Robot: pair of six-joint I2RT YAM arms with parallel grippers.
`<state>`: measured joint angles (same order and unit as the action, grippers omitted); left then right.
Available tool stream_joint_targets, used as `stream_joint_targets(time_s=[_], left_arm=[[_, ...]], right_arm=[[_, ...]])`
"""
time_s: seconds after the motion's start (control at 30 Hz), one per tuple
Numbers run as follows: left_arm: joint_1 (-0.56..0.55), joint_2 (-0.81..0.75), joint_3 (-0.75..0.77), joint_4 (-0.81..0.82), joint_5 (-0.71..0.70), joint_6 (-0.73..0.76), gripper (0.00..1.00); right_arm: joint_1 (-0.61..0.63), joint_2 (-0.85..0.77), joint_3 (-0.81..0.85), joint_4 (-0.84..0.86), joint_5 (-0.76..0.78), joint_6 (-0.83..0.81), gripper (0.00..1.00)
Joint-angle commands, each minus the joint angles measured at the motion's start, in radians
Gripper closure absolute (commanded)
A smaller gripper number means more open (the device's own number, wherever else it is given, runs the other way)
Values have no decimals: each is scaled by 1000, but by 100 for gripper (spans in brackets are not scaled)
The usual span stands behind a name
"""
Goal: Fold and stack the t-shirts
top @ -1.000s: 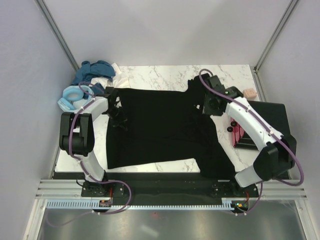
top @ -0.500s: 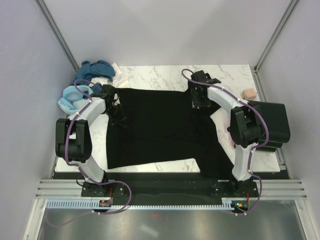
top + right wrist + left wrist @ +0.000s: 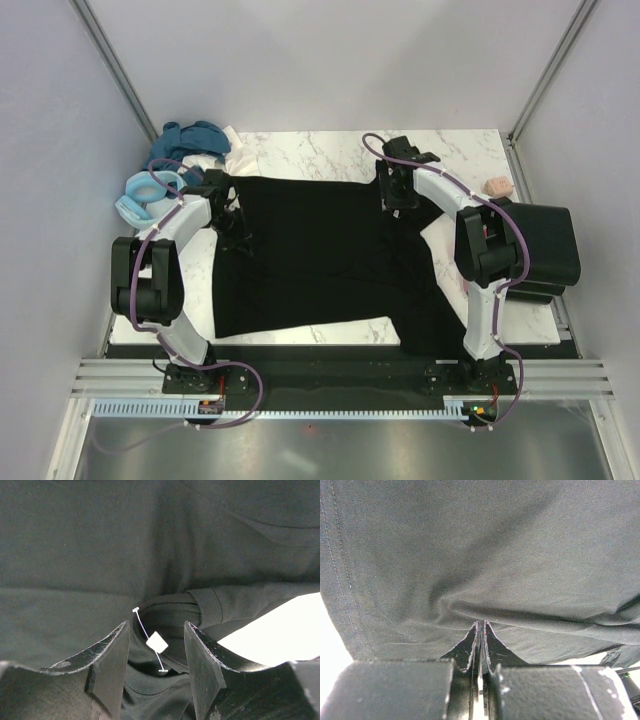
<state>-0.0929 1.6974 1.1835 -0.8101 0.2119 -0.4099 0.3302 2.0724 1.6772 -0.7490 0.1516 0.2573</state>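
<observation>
A black t-shirt (image 3: 320, 255) lies spread on the marble counter (image 3: 330, 150) — left jaws shut above its fabric, right jaws parted over the collar tag (image 3: 156, 642).

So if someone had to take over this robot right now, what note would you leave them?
Left gripper: shut above the black t-shirt's left side, holding nothing.
Right gripper: open, astride the collar and its tag, gripping nothing.
The shirt lies spread on the table; a heap of blue shirts sits at the far-left corner.
Done: shirt spread. Left: fold it, then the heap, and stack.
</observation>
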Motion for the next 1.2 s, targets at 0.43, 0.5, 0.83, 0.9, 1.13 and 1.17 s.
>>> stream_joint_targets(time_s=[0.43, 0.5, 0.83, 0.9, 1.13, 1.17], left_arm=[[4, 21, 31, -4, 3, 14, 97], [2, 21, 33, -4, 4, 14, 97], [4, 28, 38, -4, 4, 14, 97], [4, 33, 39, -4, 7, 14, 97], [2, 47, 57, -6, 17, 19, 97], [2, 48, 60, -4, 20, 20, 97]], right_arm=[[-7, -18, 30, -39, -17, 8, 100], [-10, -43, 21, -38, 6, 22, 100], [-37, -130, 6, -153, 164, 69, 100], [-37, -143, -2, -190, 184, 77, 100], [-37, -163, -22, -320, 270, 123, 100], [-39, -164, -28, -346, 288, 135, 100]])
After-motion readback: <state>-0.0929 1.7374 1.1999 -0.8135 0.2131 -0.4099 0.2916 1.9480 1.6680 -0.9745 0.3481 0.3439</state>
